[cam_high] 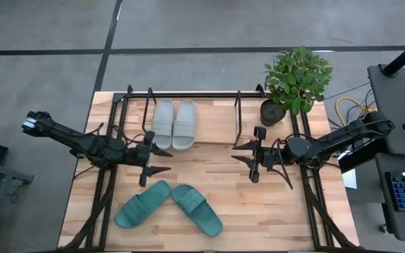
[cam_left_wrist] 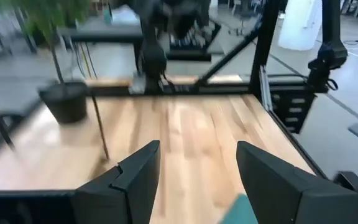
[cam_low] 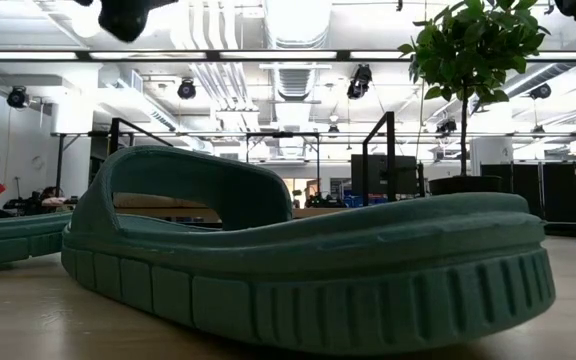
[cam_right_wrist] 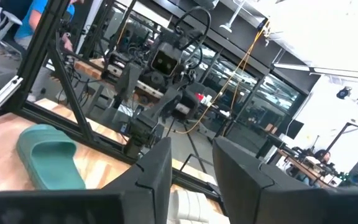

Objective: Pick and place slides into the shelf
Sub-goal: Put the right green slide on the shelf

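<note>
While both claws hang apart and empty above the bench (cam_high: pixel 223 204), the left claw (cam_high: pixel 162 160) sits between the slide pairs; the grey slides (cam_high: pixel 174 124) lie just beyond it in the shelf (cam_high: pixel 188 95), the teal slides (cam_high: pixel 169 207) just short of it; the right claw (cam_high: pixel 243 152) faces it across bare wood.

Grey slides (cam_high: pixel 174 124): light grey pair, lay side by side and touching, soles down, inside the shelf at the desk's far side.
Teal slides (cam_high: pixel 168 206): green pair, soles down on the near desk, splayed in a V, inner ends close together.
Shelf (cam_high: pixel 188 95): thin black rods, upright end loops, over a light wood base; held the grey pair only.
</note>
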`<control>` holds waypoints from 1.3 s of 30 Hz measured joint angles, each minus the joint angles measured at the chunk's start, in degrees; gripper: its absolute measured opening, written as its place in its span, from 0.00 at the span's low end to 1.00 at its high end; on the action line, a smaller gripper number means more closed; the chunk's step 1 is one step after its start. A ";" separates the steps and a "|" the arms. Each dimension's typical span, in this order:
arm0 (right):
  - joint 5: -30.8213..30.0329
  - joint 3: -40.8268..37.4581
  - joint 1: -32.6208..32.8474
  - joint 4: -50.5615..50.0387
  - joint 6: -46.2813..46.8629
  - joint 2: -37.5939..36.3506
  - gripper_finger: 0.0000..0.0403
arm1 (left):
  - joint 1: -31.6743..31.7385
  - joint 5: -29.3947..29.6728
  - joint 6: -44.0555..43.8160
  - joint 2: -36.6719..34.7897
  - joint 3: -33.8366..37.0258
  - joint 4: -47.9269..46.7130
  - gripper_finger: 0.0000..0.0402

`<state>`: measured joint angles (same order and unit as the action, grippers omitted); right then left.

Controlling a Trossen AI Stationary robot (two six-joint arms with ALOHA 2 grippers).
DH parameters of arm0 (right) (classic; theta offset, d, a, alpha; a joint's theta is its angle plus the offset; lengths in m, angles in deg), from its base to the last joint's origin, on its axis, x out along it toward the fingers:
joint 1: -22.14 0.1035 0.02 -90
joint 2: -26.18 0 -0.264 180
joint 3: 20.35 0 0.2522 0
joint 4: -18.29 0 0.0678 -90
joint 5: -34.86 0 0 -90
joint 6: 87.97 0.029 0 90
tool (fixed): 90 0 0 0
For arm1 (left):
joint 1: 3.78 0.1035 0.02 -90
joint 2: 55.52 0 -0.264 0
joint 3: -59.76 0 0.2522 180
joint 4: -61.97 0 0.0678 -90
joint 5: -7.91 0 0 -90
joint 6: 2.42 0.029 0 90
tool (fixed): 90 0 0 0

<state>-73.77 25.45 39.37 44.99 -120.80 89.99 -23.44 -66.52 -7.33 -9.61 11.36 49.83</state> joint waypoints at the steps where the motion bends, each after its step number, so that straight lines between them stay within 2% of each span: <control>1: 0.00 0.00 0.00 0.00 -0.08 0.00 0.27 | 0.00 -0.21 -1.40 0.34 0.07 -0.53 0.49; 7: 0.00 0.00 -0.02 0.02 -0.10 0.00 0.25 | 0.03 -0.66 -10.03 3.03 0.11 -4.15 0.49; 12: 0.00 -0.01 -0.01 0.02 -0.05 0.00 0.24 | 0.04 -1.31 -12.21 5.66 0.11 -3.98 0.49; 15: 0.00 -0.01 -0.01 0.02 0.94 0.00 0.24 | 0.04 -4.24 -18.71 7.55 0.26 -4.59 0.49; 25: 0.00 0.00 0.00 0.02 0.80 0.00 0.23 | 0.04 -19.52 -42.15 12.24 0.34 -5.29 0.49; 29: 0.00 -0.01 -0.01 0.02 0.67 0.00 0.22 | 0.02 -21.11 -49.33 12.42 0.35 -5.36 0.49; 39: 0.00 -0.02 0.00 0.02 1.10 0.00 0.22 | -0.02 -23.05 -56.32 12.30 0.39 -8.11 0.49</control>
<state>-73.77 25.43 39.37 45.02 -119.69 89.99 -23.47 -89.58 -63.65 2.68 11.76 41.72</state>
